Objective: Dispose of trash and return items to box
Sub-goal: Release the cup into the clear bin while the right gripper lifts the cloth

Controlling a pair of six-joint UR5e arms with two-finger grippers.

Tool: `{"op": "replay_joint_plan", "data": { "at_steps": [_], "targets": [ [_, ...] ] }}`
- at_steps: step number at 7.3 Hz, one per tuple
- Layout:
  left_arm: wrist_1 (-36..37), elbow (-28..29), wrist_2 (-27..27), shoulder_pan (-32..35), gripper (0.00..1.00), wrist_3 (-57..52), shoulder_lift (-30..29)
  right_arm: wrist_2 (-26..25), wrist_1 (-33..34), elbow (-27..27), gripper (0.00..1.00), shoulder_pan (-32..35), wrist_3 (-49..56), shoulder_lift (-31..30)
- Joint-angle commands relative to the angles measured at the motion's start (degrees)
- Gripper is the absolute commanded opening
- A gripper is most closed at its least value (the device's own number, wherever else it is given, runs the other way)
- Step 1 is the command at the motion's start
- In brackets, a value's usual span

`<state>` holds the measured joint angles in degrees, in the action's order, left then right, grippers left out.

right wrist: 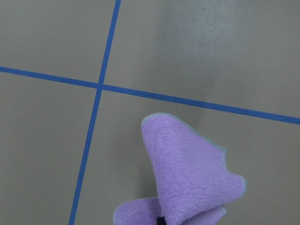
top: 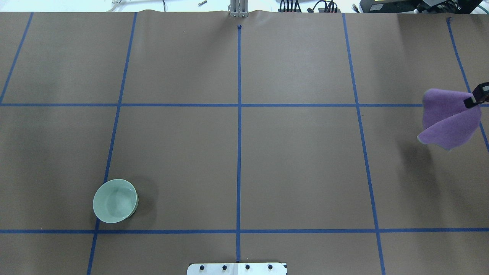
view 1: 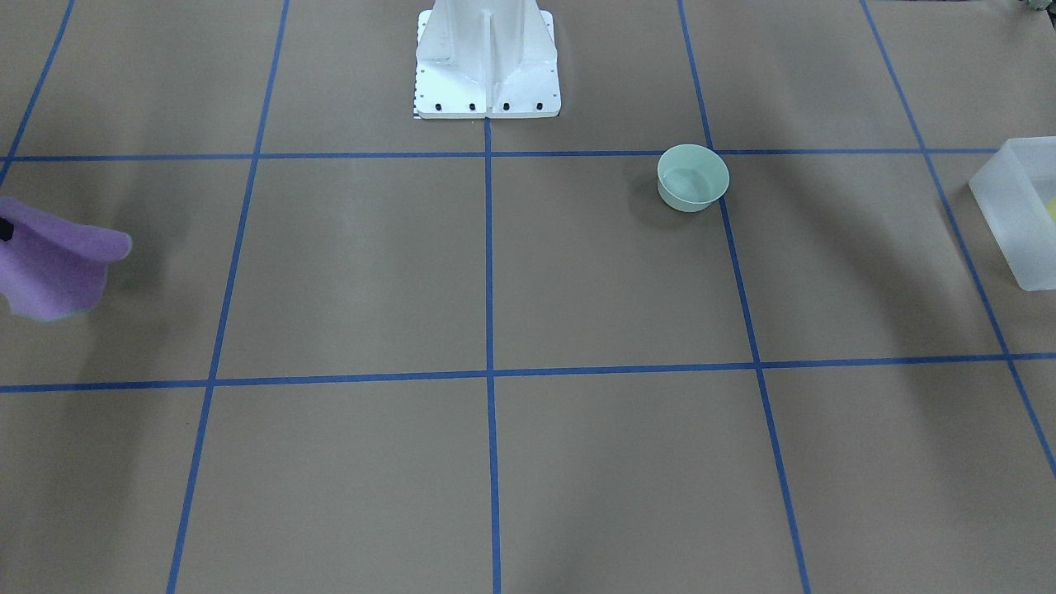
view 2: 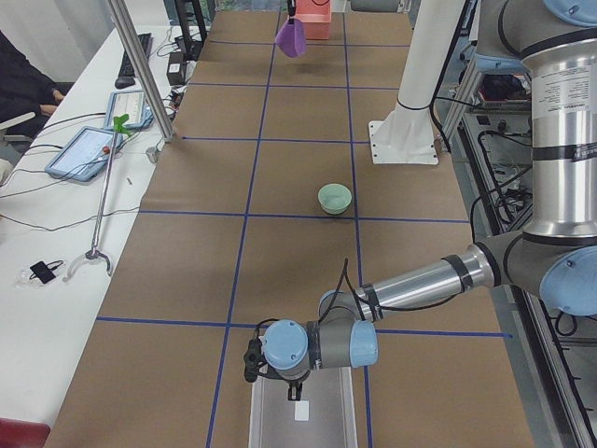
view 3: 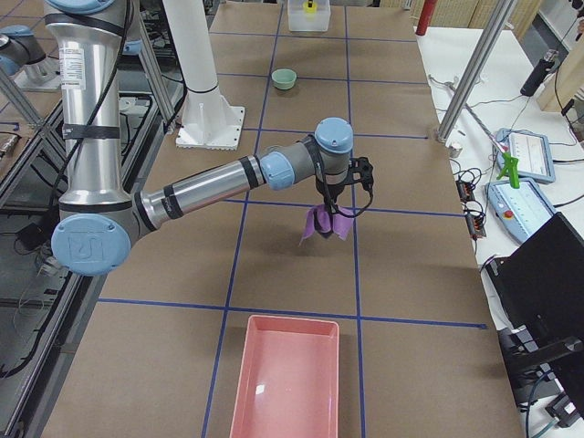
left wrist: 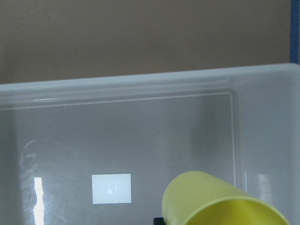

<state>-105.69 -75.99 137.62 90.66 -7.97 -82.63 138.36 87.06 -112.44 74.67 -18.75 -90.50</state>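
My left gripper hangs inside the frosted translucent box at the table's left end. It looks shut on the small yellow cup, which is tilted low over the box floor; the fingers are almost hidden. The box shows a yellow patch at the front view's right edge. My right gripper is shut on a purple cloth and holds it hanging above the table. The pale-green bowl stands upright and empty on the paper, apart from both grippers.
A pink tray lies at the table's right end, beyond the purple cloth. The white pedestal base stands at the robot's side of the table. Blue tape lines grid the brown paper.
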Motion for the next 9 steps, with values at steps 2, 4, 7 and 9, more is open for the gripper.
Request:
{"op": "replay_joint_plan", "data": {
  "at_steps": [2,4,7,9],
  "targets": [
    [-6.70,-0.29,0.19,-1.54,0.97,-0.12,1.32,0.06,1.78,-1.20,0.00,3.46,0.03,0.32],
    [-6.37,-5.90,-0.07,0.73,0.98,-0.47,1.50,-0.02,7.57,-5.83,0.00,6.45,0.12,0.41],
    [2.44,-18.18,-0.43,5.67,0.98,0.67,1.33,-0.99,10.32,-6.48,0.00,11.54,3.79,-0.64],
    [4.79,-26.02,0.18,5.24,0.98,14.31,1.15,-4.39,10.41,-5.95,0.00,13.22,9.06,-3.88]
  ]
}}
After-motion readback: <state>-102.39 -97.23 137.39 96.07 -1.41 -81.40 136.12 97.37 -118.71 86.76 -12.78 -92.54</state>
